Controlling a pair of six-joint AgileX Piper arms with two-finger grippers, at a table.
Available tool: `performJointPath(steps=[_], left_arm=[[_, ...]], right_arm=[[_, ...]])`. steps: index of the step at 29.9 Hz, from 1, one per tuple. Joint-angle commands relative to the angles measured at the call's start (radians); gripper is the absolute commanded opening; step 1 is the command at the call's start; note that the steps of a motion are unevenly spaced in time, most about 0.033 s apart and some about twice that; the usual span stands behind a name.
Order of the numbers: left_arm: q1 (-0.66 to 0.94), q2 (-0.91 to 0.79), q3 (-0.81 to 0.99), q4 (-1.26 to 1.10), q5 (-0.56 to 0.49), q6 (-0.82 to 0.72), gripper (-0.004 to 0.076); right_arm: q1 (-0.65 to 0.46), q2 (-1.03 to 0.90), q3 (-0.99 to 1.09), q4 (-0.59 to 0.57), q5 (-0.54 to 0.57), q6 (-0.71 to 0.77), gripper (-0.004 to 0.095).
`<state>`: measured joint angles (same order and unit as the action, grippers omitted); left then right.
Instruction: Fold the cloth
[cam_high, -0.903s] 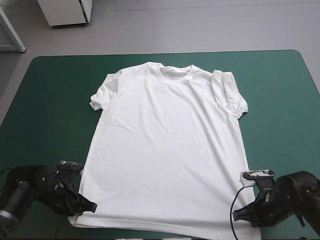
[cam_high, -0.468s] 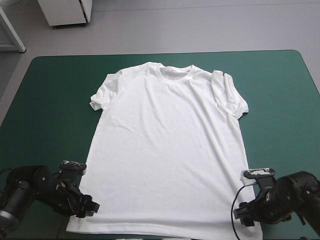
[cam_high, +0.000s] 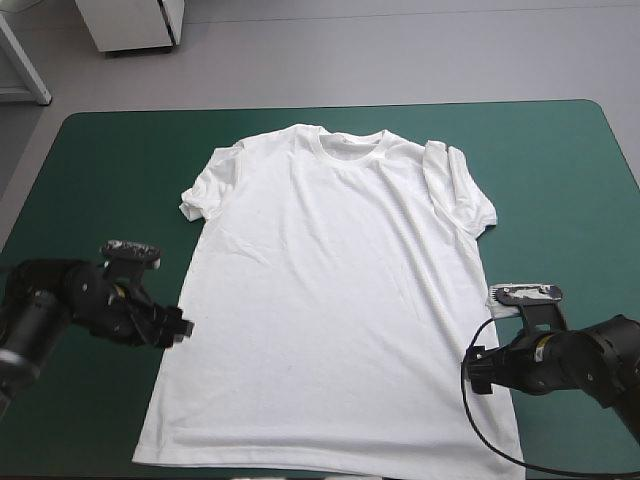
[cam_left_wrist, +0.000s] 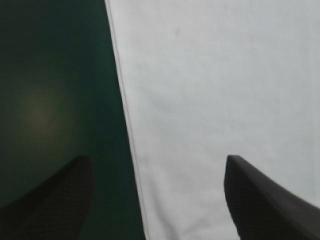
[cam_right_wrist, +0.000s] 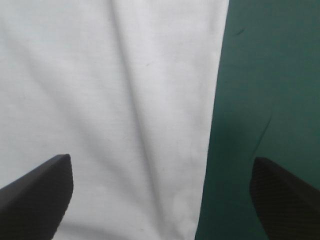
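T-shirt (cam_high: 330, 300) hem corner out of view

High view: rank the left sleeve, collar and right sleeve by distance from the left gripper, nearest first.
1. Left sleeve: ahead of the left gripper, on its own side.
2. Collar: middle, toward the far edge.
3. Right sleeve: across the shirt, right side.
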<state>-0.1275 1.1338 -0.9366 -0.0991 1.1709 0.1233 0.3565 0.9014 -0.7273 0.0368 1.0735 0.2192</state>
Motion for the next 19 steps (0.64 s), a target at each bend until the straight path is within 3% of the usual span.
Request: performJointPath(steps=[1, 10, 19], left_arm=[[-0.005, 0.108, -0.175, 0.000, -0.034, -0.011, 0.0536], [-0.005, 0.520, -0.585, 0.002, -0.023, -0.011, 0.0536], [-0.005, 0.770, -0.754, 0.051, -0.041, -0.018, 0.0535]], right_arm=[[-0.001, -0.003, -0.044, -0.011, -0.005, 0.007, 0.0903], [-0.001, -0.003, -0.044, -0.013, 0.049, 0.007, 0.0903], [-0.001, -0.003, -0.044, -0.013, 0.047, 0.007, 0.0901]])
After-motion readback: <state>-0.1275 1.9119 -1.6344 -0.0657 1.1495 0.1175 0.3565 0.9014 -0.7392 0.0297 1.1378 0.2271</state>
